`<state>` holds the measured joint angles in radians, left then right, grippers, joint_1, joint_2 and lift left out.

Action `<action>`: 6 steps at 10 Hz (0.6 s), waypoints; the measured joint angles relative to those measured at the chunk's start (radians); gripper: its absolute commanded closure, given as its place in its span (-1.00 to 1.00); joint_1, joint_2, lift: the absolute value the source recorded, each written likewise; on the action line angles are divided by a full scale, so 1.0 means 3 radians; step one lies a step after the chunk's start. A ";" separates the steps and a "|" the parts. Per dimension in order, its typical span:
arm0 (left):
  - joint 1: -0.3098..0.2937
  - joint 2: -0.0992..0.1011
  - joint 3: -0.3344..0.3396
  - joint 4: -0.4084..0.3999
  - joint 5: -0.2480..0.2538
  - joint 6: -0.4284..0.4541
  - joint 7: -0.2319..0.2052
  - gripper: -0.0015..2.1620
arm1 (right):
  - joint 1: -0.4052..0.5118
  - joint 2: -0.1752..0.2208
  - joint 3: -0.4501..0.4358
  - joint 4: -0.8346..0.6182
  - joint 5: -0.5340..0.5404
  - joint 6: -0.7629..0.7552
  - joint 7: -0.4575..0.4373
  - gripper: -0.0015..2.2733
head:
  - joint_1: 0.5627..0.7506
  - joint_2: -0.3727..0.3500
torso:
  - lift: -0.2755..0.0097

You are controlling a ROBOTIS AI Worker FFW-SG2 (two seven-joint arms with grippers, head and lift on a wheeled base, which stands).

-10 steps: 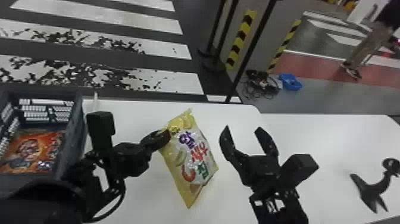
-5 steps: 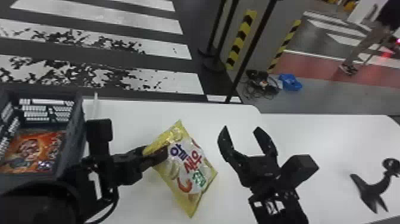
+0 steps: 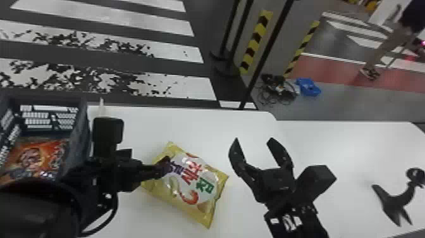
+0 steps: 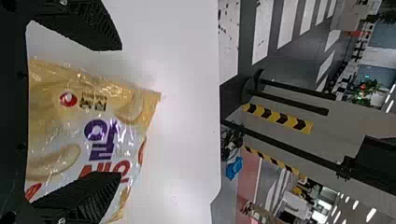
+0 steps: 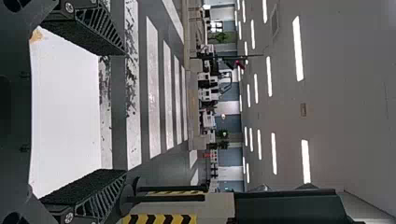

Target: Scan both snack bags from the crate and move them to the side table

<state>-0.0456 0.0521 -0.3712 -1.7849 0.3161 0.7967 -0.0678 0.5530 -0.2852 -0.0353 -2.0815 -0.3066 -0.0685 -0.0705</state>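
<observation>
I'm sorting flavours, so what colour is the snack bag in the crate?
The snack bag in the crate is mostly orange, clearest in head view.

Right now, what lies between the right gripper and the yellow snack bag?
Nothing but bare white tabletop lies between the right gripper and the yellow snack bag, as the head view shows.

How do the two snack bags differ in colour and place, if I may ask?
The yellow bag lies on the white table, while the orange bag lies inside the crate. The yellow bag carries a whitish panel; the orange bag shows dark patches. Both are printed packets.
</observation>
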 measured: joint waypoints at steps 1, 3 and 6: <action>0.0079 0.0051 -0.0019 -0.0175 -0.0103 -0.0017 0.0048 -0.98 | 0.0004 -0.0003 0.0000 -0.0011 -0.0003 0.0011 0.0013 -0.92 | 0.41 -0.91 | 0.26; 0.0265 0.0192 0.0066 -0.0642 -0.0156 -0.0020 0.0106 -0.98 | 0.0007 -0.0013 -0.0004 -0.0014 -0.0002 0.0106 0.0121 -0.93 | 0.41 -0.85 | 0.26; 0.0600 0.0409 0.0467 -0.1307 -0.0035 0.0000 0.0122 -0.98 | 0.0008 -0.0032 -0.0041 0.0060 0.0052 0.0230 0.0448 -0.93 | 0.41 -0.59 | 0.26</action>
<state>0.1344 0.1749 -0.2312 -2.1771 0.3056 0.7966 -0.0312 0.5554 -0.2948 -0.0476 -2.0635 -0.2910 0.0006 0.0640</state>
